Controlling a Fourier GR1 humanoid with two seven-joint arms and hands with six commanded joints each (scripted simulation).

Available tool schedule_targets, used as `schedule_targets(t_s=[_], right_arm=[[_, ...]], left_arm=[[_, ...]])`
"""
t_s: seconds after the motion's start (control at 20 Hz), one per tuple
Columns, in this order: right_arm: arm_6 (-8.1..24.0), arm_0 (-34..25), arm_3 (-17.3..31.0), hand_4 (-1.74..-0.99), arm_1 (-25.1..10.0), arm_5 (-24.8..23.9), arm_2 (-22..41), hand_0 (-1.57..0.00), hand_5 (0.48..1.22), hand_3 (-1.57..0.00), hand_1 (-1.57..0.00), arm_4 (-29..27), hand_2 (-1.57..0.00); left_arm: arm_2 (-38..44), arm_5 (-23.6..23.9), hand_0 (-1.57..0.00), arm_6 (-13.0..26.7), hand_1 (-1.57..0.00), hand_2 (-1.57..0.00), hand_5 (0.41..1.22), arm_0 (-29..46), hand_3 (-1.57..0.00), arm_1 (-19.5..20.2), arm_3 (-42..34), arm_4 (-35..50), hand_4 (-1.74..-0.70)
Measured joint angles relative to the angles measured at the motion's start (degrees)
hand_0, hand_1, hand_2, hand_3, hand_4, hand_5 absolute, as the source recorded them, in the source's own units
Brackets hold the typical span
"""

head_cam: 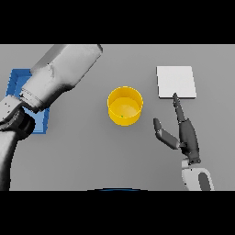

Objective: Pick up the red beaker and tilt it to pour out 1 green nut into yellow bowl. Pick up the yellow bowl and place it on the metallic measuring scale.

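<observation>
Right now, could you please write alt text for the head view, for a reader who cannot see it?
A yellow bowl stands mid-table with a small green speck inside. The right hand, open, rests to its right, fingers pointing at a pale square scale. The left arm crosses a blue tray at the left.

The left arm [55, 78] sweeps across the far left and covers most of the blue tray [18, 80]; only strips of its rim peek out, so what lies inside can't be told. The left hand itself is out of sight. Inside the yellow bowl [125, 105], near its front wall, sits a tiny green speck [121, 116], too small to identify. On the right, fingers [176, 103] overlap the near edge of the white scale [176, 81].
</observation>
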Motion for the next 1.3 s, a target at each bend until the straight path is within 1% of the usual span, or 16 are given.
schedule_targets(t_s=[0.15, 0.2, 0.3, 0.45, 0.55, 0.65, 0.7, 0.75, 0.85, 0.9, 1.0, 1.05, 1.1, 1.15, 1.25, 1.3], right_arm=[[-0.2, -1.0, 0.8, -0.99, 0.4, -0.8, 0.0, 0.0, 0.672, 0.0, 0.0, 0.5, 0.0], [-1.1, -0.5, 0.6, -0.999, 0.3, -0.6, 0.2, 0.0, 0.665, 0.0, 0.0, 0.6, 0.0], [-0.6, -1.5, 1.5, -1.006, 0.7, -0.3, 0.0, 0.0, 0.669, 0.0, 0.0, -0.3, 0.0], [0.0, -2.4, 2.1, -0.996, 1.3, 0.2, -0.2, 0.0, 0.664, 0.0, 0.0, -1.6, 0.0], [-1.2, -2.3, 2.9, -1.023, 1.6, 0.3, -0.5, 0.0, 0.654, 0.0, 0.0, -2.4, 0.0], [-0.6, -2.5, 2.9, -1.044, 1.1, -0.2, -0.2, 0.0, 0.654, 0.0, 0.0, -1.2, 0.0], [-0.7, -2.4, 2.7, -1.05, 0.9, -0.2, -0.1, 0.0, 0.653, 0.0, 0.0, -0.9, 0.0], [-1.2, -2.2, 3.0, -1.057, 0.6, 0.0, -0.3, 0.0, 0.652, 0.0, 0.0, -1.1, 0.0], [-0.1, -2.5, 2.9, -1.048, 0.6, -0.2, -0.4, 0.0, 0.652, 0.0, 0.0, -1.0, 0.0], [-1.2, -1.6, 2.4, -1.047, 0.6, -0.4, 0.2, 0.0, 0.651, 0.0, 0.0, -0.2, 0.0], [-0.3, -2.1, 1.5, -1.052, 0.6, -1.2, 0.6, 0.0, 0.648, 0.0, 0.0, 1.2, 0.0], [1.2, -2.4, 1.5, -1.054, 0.4, -1.5, 0.7, 0.0, 0.648, 0.0, 0.0, 2.0, 0.0], [1.5, -2.4, 1.7, -1.046, 0.3, -1.7, 0.8, 0.0, 0.649, 0.0, 0.0, 2.4, 0.0], [1.3, -2.4, 1.4, -1.041, -0.2, -1.4, 0.6, 0.0, 0.65, 0.0, 0.0, 2.2, 0.0], [1.1, -2.0, 1.8, -1.026, -0.5, -0.9, 0.6, 0.0, 0.648, 0.0, 0.0, 2.0, 0.0], [1.1, -2.5, 2.1, -1.02, -0.3, -0.7, 0.5, 0.0, 0.645, 0.0, 0.0, 1.5, 0.0]], left_arm=[[9.8, -1.2, -1.57, 4.4, -1.57, -1.57, 1.221, -2.4, -1.43, 2.3, 5.3, 7.1, -1.73], [12.6, -0.8, -1.57, 6.0, -1.57, -1.57, 1.221, -2.5, -1.43, 3.5, 6.8, 9.2, -1.74], [18.6, 0.6, -1.57, 8.7, -1.57, -1.57, 1.221, -2.3, -1.45, 6.3, 8.9, 14.0, -1.74], [26.5, 4.9, -1.57, 12.8, -1.57, -1.57, 1.221, 0.6, -1.45, 11.5, 10.8, 21.0, -1.74], [31.1, 8.3, -1.57, 14.0, -1.57, -1.57, 1.221, 4.3, -1.42, 14.6, 11.2, 25.5, -1.74], [34.6, 10.7, -1.57, 18.2, -1.57, -1.57, 1.221, 7.8, -1.42, 16.9, 11.3, 28.9, -1.74], [36.6, 11.8, -1.57, 18.8, -1.57, -1.57, 1.221, 9.4, -1.43, 18.0, 10.7, 31.0, -1.74], [39.0, 12.9, -1.57, 20.9, -1.57, -1.57, 1.221, 11.5, -1.44, 18.6, 10.4, 33.6, -1.74], [42.5, 15.6, -1.57, 21.7, -1.57, -1.57, 1.221, 15.8, -1.46, 18.8, 8.9, 37.9, -1.74], [43.9, 16.6, -1.57, 22.2, -1.57, -1.57, 1.221, 18.5, -1.47, 19.3, 7.4, 39.8, -1.74], [46.5, 17.9, -1.57, 25.5, -1.57, -1.57, 1.221, 23.0, -1.47, 18.9, 3.9, 43.4, -1.74], [47.6, 18.5, -1.57, 26.0, -1.57, -1.57, 1.221, 25.2, -1.48, 18.8, 1.4, 45.1, -1.74], [48.1, 18.8, -1.57, 27.4, -1.57, -1.57, 1.221, 27.7, -1.48, 18.3, -1.5, 46.4, -1.74], [48.4, 19.5, -1.57, 28.3, -1.57, -1.57, 1.221, 30.4, -1.48, 18.1, -4.5, 47.4, -1.74], [49.0, 20.5, -1.57, 32.7, -1.57, -1.57, 1.221, 35.9, -1.45, 17.5, -11.3, 49.3, -1.74], [49.3, 21.0, -1.57, 33.7, -1.57, -1.57, 1.221, 39.1, -1.44, 17.0, -15.0, 50.4, -1.74]])
